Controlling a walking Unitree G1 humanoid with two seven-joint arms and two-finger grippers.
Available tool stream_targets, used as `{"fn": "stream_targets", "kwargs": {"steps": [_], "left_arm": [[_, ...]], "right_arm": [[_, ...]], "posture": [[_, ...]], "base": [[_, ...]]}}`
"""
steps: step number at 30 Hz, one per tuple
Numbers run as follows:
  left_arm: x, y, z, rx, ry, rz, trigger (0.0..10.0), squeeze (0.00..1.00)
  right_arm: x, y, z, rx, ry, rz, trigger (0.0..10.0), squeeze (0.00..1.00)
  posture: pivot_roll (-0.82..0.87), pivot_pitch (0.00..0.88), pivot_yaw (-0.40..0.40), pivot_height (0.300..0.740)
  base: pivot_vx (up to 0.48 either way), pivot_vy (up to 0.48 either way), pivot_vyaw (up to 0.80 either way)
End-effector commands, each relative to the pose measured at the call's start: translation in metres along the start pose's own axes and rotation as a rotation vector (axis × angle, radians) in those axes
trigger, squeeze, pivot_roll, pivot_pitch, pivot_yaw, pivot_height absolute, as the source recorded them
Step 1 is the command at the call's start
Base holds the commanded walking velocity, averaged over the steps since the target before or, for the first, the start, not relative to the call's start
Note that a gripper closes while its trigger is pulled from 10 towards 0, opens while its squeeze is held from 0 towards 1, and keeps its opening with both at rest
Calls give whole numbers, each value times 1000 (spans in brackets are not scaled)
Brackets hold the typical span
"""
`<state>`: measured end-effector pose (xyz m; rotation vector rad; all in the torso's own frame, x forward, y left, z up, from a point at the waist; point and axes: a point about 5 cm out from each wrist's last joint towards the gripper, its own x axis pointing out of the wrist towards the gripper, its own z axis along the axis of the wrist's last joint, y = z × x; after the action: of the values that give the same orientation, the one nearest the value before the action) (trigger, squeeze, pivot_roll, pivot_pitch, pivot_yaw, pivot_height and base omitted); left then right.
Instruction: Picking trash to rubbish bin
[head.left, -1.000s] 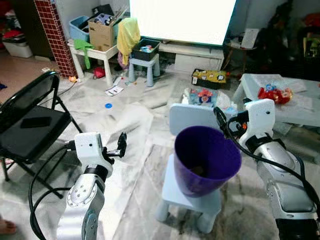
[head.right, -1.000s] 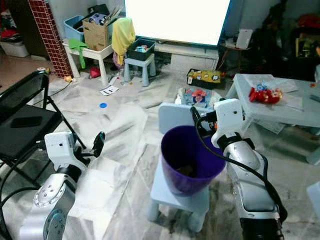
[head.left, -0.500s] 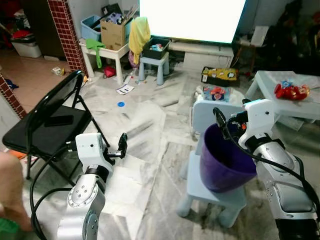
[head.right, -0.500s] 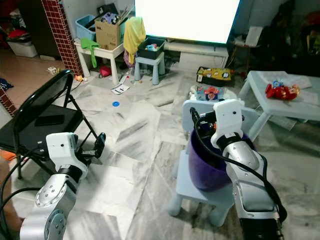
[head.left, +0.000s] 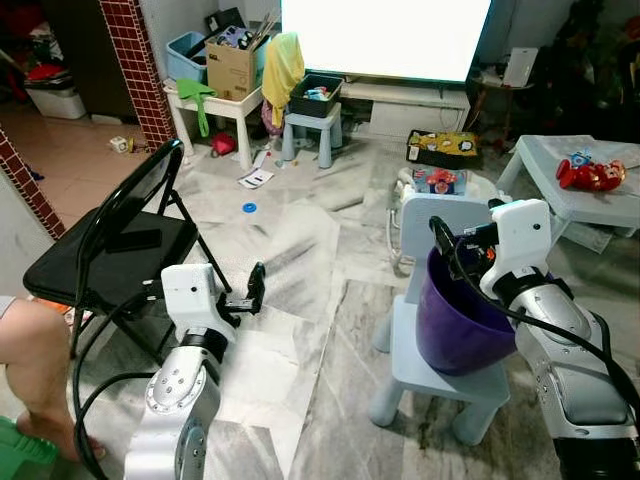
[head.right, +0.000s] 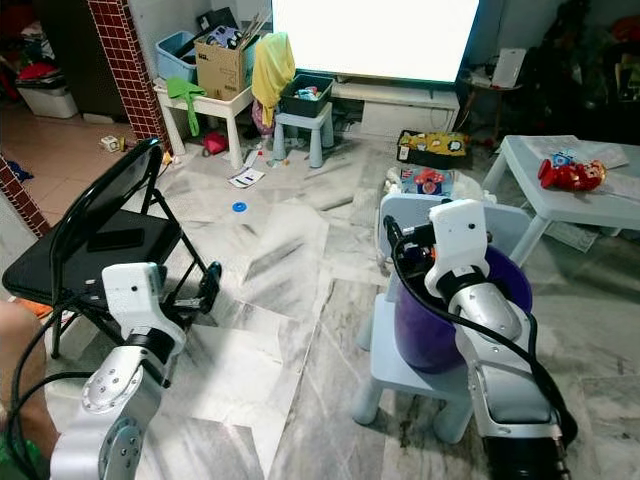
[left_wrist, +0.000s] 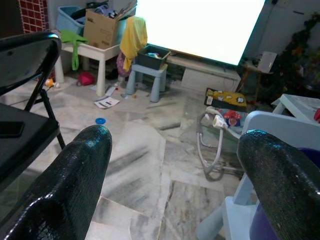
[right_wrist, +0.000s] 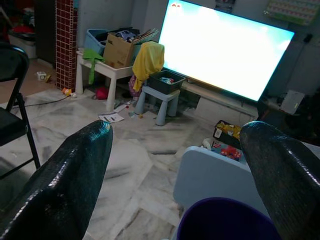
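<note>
A purple rubbish bin (head.left: 455, 322) stands on a small pale-blue child's chair (head.left: 425, 375), right of centre. My right gripper (head.left: 440, 238) hovers at the bin's far rim with its black fingers (right_wrist: 75, 170) open and empty. My left gripper (head.left: 257, 282) is held over the marble floor left of the bin, also open and empty (left_wrist: 175, 137). Loose litter lies farther off on the floor: a paper sheet (head.left: 257, 178) and a small blue disc (head.left: 248, 207). The bin's inside is hidden from here.
A black folding chair (head.left: 110, 250) with a dark phone (head.left: 133, 240) on its seat stands at my left. A person's bare leg (head.left: 35, 370) is at the lower left. A low grey table (head.left: 575, 185) with a red toy sits right; a bright TV (head.left: 385, 35), box-laden table (head.left: 215, 95) and stool (head.left: 310, 125) line the back.
The camera has swung and drawn back, so the bin and chair now sit farther right. More of a person's leg has come into view at the left. Both arms keep their pose.
</note>
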<state>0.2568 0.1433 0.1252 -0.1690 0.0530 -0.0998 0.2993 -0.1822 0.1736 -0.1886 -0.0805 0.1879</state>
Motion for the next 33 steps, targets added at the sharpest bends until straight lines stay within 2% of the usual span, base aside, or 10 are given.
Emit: {"fn": "stream_targets", "kwargs": {"steps": [1,12,22,33], "left_arm": [[2,-1,2,8,-12,-15,10000,0],[2,-1,3,-10,-23,-16,10000,0],[3,0,4,-11,-25,-17,10000,0],[7,6,5,-56,-23,10,10000,0]], "right_arm": [[1,-4,4,-8,-13,-14,10000,0],[1,-3,4,-10,-15,-12,10000,0],[2,-4,4,-6,-7,-15,10000,0],[2,-4,4,-11,-9,-16,10000,0]], "posture": [[55,13,-50,740],[55,13,-50,740],[54,10,-50,740],[51,9,-49,740]], "base": [[0,0,0],[0,0,0],[0,0,-769],[0,0,-769]]}}
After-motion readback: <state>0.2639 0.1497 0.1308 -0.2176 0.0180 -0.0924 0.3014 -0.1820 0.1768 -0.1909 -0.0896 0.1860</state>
